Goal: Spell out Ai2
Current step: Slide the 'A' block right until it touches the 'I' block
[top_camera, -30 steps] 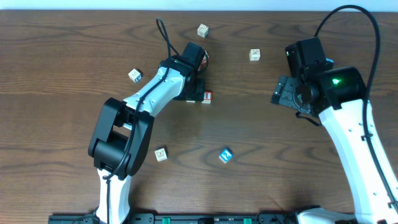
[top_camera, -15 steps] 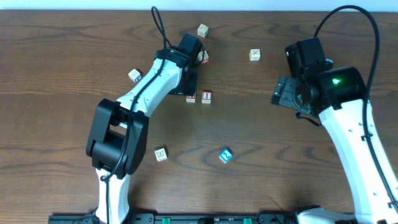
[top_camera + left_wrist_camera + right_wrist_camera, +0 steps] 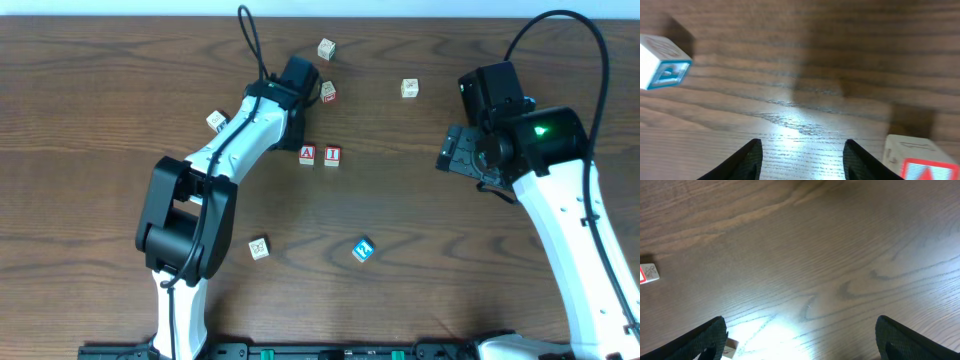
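Observation:
The white cube with a red "A" [image 3: 307, 154] rests on the table just left of the white cube with a red "I" [image 3: 331, 155], with a small gap between them. The blue-faced "2" cube [image 3: 363, 249] lies apart, nearer the front. My left gripper [image 3: 305, 90] [image 3: 802, 160] hovers left of the A and I pair. It is open, with only bare wood between its fingers. My right gripper [image 3: 455, 152] [image 3: 805, 340] hangs at the right, wide open and holding nothing.
A pale cube with a red side [image 3: 327, 91] [image 3: 920, 157] sits just right of my left fingers. A white cube with a blue side [image 3: 327, 48] [image 3: 662, 70] lies beyond. More pale cubes lie at the left [image 3: 217, 120], back right [image 3: 409, 88] and front [image 3: 259, 247].
My left gripper has released the A cube beside the I cube and pulled away to the left, uncovering it. The right arm has not moved.

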`<state>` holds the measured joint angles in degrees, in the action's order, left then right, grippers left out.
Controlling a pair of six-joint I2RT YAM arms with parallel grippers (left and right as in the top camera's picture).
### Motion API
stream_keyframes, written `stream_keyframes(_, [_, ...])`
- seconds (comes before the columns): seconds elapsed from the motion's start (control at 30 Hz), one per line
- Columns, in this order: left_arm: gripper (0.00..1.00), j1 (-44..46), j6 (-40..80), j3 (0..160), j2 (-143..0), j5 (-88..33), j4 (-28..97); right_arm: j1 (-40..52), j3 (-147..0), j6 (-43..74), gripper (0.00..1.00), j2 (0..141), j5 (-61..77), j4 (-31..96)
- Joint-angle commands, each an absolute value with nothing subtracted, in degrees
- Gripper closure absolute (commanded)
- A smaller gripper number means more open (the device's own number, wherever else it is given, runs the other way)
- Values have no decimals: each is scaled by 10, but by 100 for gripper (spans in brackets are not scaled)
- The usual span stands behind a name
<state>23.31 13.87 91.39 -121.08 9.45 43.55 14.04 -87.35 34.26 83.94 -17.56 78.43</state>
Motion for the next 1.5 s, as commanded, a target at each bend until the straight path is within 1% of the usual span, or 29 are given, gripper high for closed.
stream_keyframes(0.0, [45, 217, 111, 901, -1217, 31, 432, 137, -872, 338, 5, 836, -179, 787])
stream_keyframes(0.33, [44, 203, 107, 901, -1217, -59, 429, 137, -872, 338, 5, 836, -175, 787])
stream_keyframes(0.47, [45, 208, 107, 901, -1217, -60, 429, 137, -872, 338, 5, 836, -175, 787])
stream_keyframes(0.67, [48, 223, 107, 901, -1218, -51, 428, 137, -872, 338, 4, 836, -175, 787])
stream_keyframes(0.73, [56, 228, 107, 901, -1218, -41, 428, 137, -872, 337, 4, 836, -175, 788])
stream_keyframes(0.8, [57, 231, 107, 901, -1218, -41, 428, 137, -872, 337, 4, 836, -175, 790])
stream_keyframes(1.47, [56, 248, 120, 900, -1218, -42, 416, 137, -872, 337, 4, 836, -175, 791])
